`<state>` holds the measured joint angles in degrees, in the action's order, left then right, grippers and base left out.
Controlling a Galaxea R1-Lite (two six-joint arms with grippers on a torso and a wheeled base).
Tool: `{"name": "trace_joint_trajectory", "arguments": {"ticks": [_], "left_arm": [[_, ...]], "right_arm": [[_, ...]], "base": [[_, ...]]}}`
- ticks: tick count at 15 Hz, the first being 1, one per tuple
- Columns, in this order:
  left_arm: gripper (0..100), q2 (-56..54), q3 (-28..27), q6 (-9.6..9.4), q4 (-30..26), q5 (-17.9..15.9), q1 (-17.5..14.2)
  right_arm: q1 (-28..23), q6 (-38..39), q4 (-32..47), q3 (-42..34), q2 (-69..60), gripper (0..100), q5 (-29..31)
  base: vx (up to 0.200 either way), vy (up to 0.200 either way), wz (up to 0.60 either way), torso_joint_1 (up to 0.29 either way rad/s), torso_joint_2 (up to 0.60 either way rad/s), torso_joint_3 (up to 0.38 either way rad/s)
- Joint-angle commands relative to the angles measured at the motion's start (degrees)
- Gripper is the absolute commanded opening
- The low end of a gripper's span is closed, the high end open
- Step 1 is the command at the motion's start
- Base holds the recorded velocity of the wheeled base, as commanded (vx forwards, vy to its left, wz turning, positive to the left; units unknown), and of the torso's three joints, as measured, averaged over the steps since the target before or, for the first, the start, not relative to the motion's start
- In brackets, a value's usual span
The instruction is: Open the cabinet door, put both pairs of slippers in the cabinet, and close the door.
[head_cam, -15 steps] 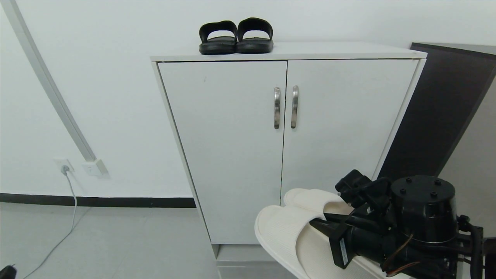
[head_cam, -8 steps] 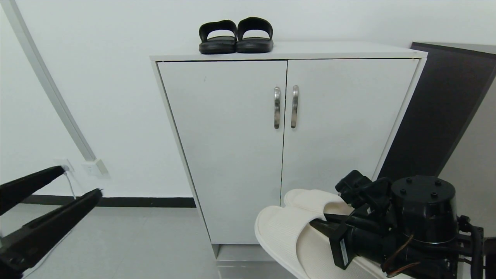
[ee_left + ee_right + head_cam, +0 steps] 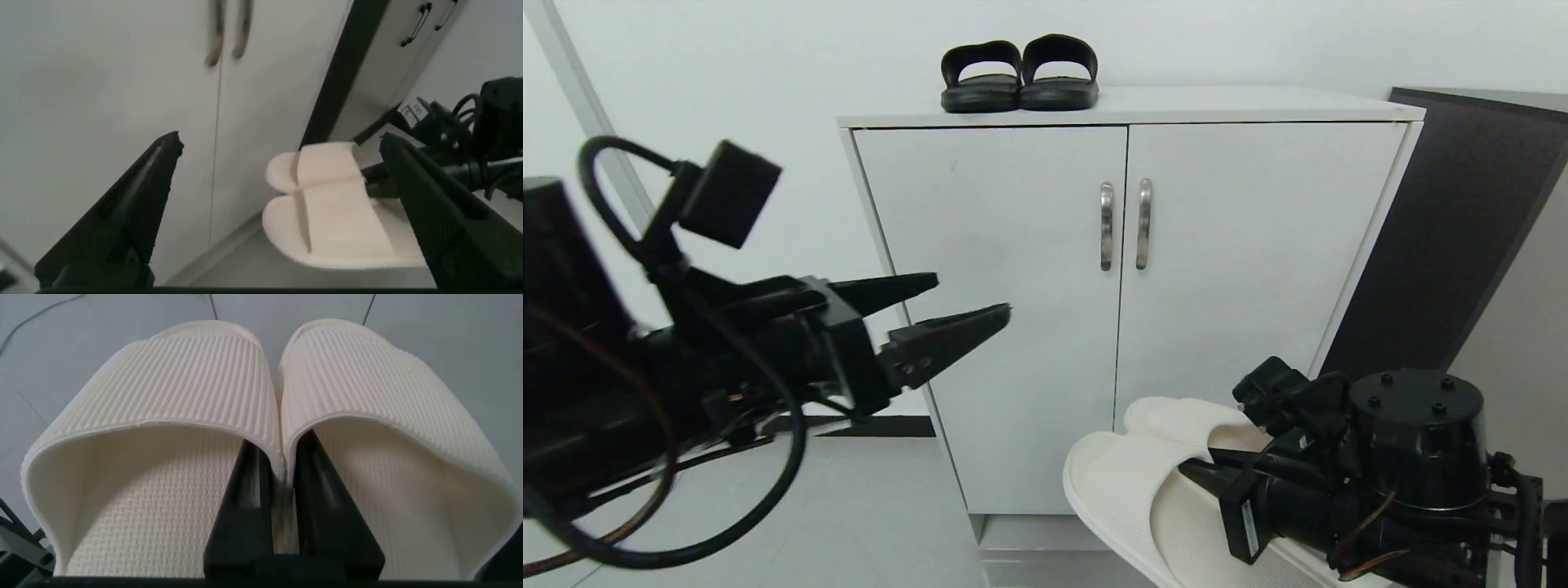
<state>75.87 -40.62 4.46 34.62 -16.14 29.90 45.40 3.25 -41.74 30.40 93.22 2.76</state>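
left claw [image 3: 972,295] apart, before shut cabinet [image 3: 1013,343] | right claw [image 3: 276,482] clamped on white slippers [image 3: 1135,490], seemingly inner edges | black slippers [image 3: 1019,77] atop cabinet

No text can be read anywhere; a small white sticker [image 3: 1247,520] on the body of the right gripper [image 3: 279,457] bears print too small to make out

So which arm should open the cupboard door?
Probably the left. The left gripper is open and empty, up in front of the shut doors, while the right gripper is clamped on the white slippers.
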Motion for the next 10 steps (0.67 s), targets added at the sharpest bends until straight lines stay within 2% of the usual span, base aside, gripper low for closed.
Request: {"name": "trace_joint_trajectory", "arguments": {"ticks": [1,3,4,6,10], "left_arm": [[100,10.6,-7.8,0.02,-0.1,1.3,4.5],[100,15.1,-12.3,0.20,-0.1,0.5,5.6],[100,16.3,-14.0,0.99,-0.1,-0.3,6.1],[100,19.3,-18.8,5.91,-0.5,-2.8,8.2],[100,26.4,-29.4,6.44,-2.5,-4.0,9.5]], "right_arm": [[0.0,0.1,0.0,-0.1,0.2,0,-0.1],[-0.3,0.2,0.0,-0.1,0.4,0,-0.1],[-0.3,0.2,0.0,-0.1,0.4,0,-0.1],[-0.3,0.2,0.0,-0.3,0.4,0,-0.4],[-0.4,0.2,0.0,-0.3,0.3,0,-0.5]], "base": [[0.000,0.000,0.00,0.000,0.00,0.000],[0.000,0.000,0.00,0.000,0.00,0.000],[0.000,0.000,0.00,0.000,0.00,0.000],[0.000,0.000,0.00,0.000,0.00,0.000],[0.000,0.000,0.00,0.000,0.00,0.000]]}}
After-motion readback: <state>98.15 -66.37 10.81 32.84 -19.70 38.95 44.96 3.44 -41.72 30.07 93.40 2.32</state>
